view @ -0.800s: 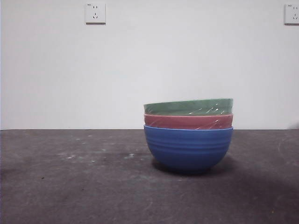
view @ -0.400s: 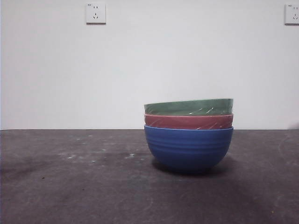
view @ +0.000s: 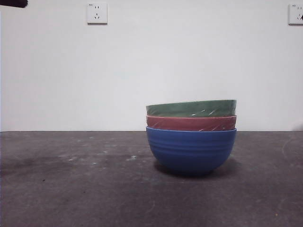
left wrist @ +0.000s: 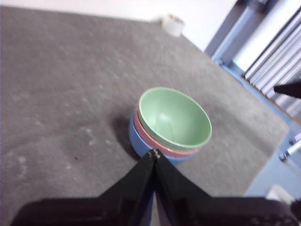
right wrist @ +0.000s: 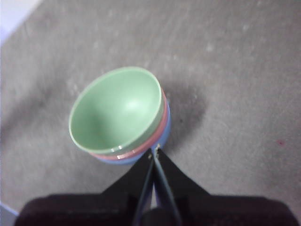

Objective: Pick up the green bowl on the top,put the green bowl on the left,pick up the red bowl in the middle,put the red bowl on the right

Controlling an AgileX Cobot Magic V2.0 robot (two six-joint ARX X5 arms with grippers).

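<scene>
The green bowl [view: 191,108] sits on top of a stack, nested in the red bowl [view: 191,123], which sits in a blue ribbed bowl [view: 191,150] on the table. The stack stands right of centre in the front view. The left wrist view shows the green bowl [left wrist: 174,117] and a rim of the red bowl [left wrist: 144,133] beyond my left gripper [left wrist: 153,154], which is shut, empty and high above the table. The right wrist view shows the green bowl [right wrist: 117,109] and the red bowl [right wrist: 162,123] below my right gripper [right wrist: 154,151], also shut and empty.
A dark grey table [view: 71,189] runs to a white wall with two sockets [view: 96,13]. A black arm tip [view: 13,3] shows at the top left corner. A small white roll [left wrist: 172,25] lies at the table's far edge in the left wrist view.
A black arm tip has come into the top left corner of the front view. The bowls have not moved.
</scene>
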